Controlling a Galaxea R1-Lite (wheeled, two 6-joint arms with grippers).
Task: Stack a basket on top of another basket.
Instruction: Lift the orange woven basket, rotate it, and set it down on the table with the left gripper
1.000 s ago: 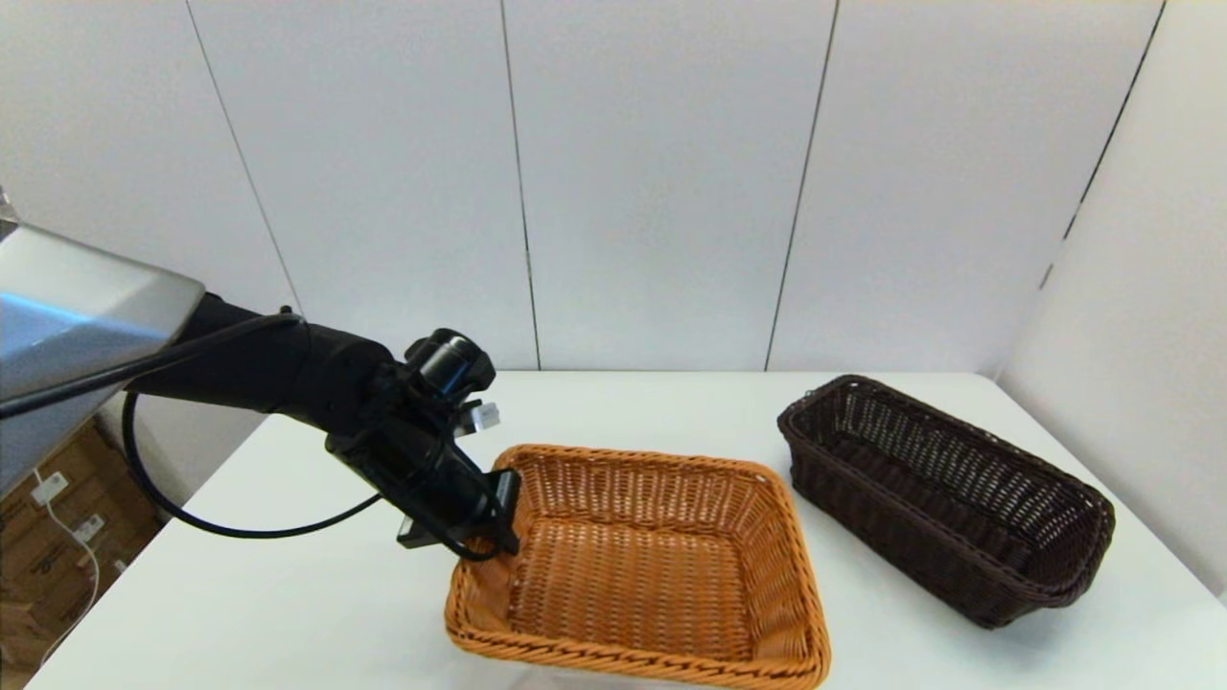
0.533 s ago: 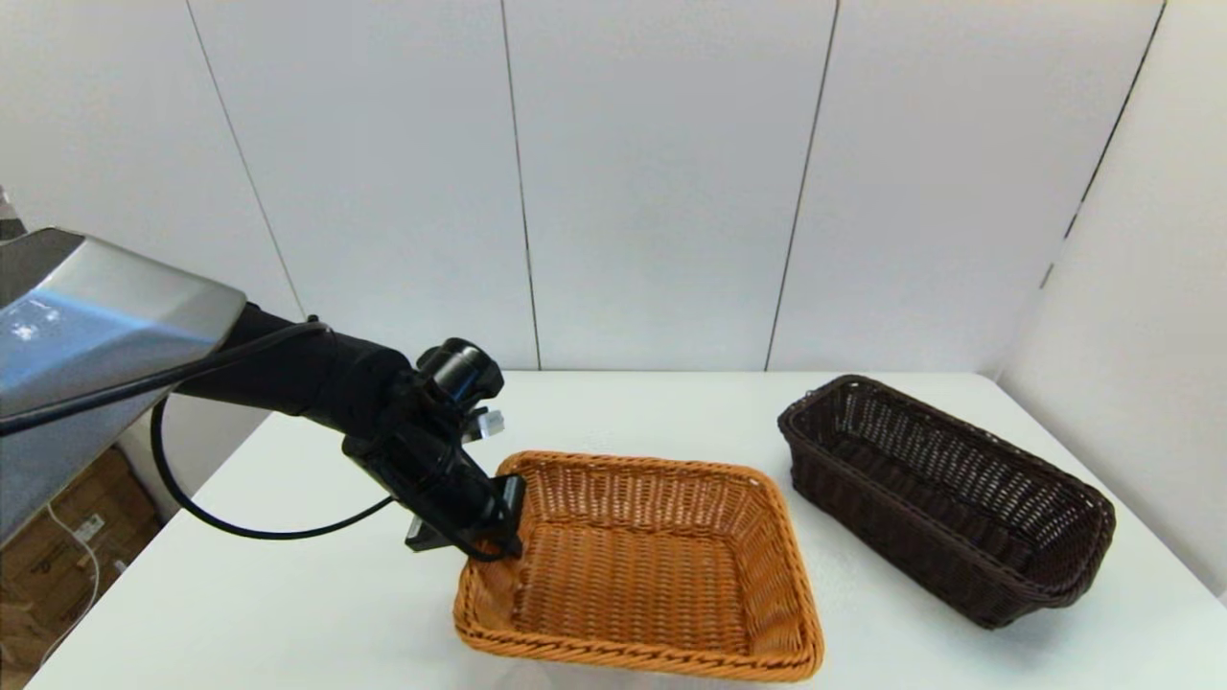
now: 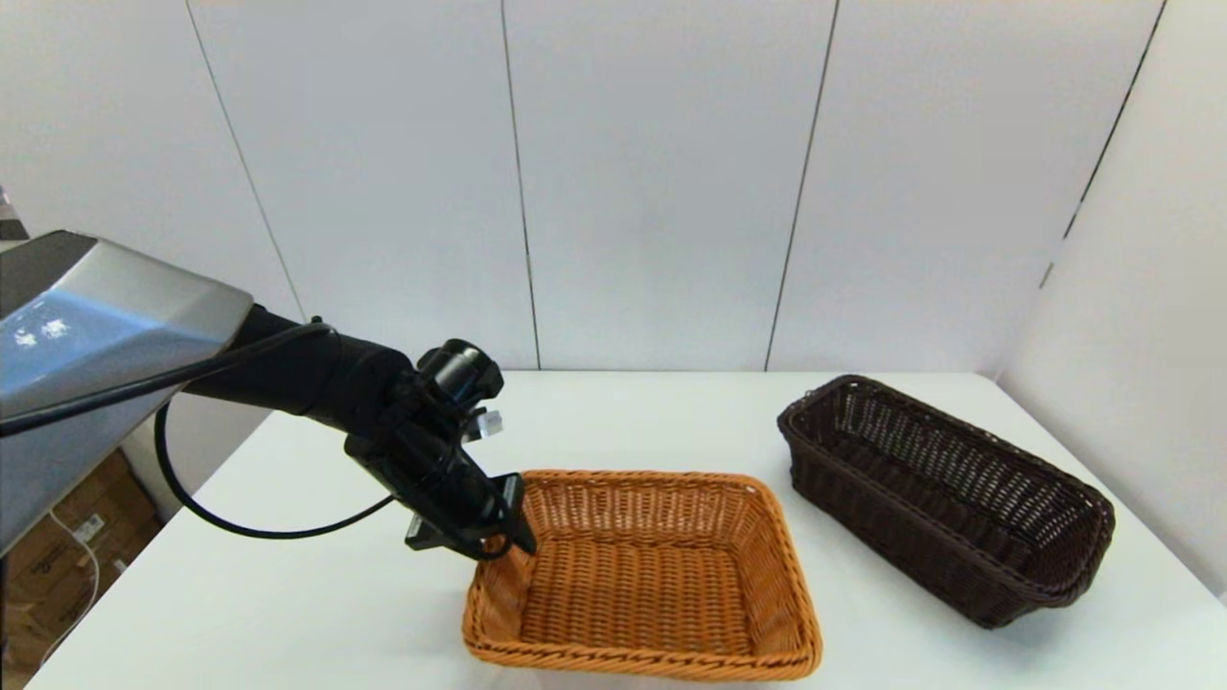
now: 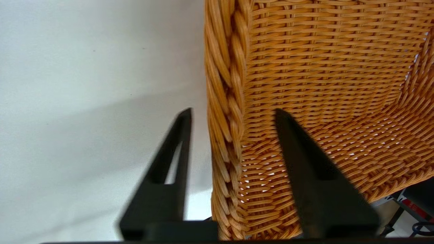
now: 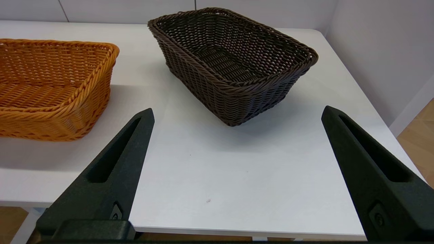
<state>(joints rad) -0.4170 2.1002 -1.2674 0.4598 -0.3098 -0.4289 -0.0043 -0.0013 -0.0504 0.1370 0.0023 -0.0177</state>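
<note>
At the tan basket's [image 3: 644,573] left wall, the left gripper [image 4: 232,115] straddles the braided rim: one finger [image 4: 176,142] outside over the table [image 3: 288,594], the other [image 4: 298,152] inside, clear of the woven wall. Gap between fingers is wider than the rim, and the outer finger shows a sliver of space to the rim, so contact on that side cannot be confirmed; the grip is not clearly closed on the wicker. Left arm reaches in from the robot's left, angled down, with a black cable looping under it.

Tan basket sits near the table's front edge, centre, tilted slightly in plan, and appears flat on the table.

Dark basket [image 3: 944,496] stands on the right half of the table, well apart from the tan one, upright, long axis running diagonally toward the far wall. Nothing is in either basket.

Right gripper [image 5: 237,115] hangs off the near edge of the table, fingers spread wide, pointing toward the dark basket and touching nothing.
</note>
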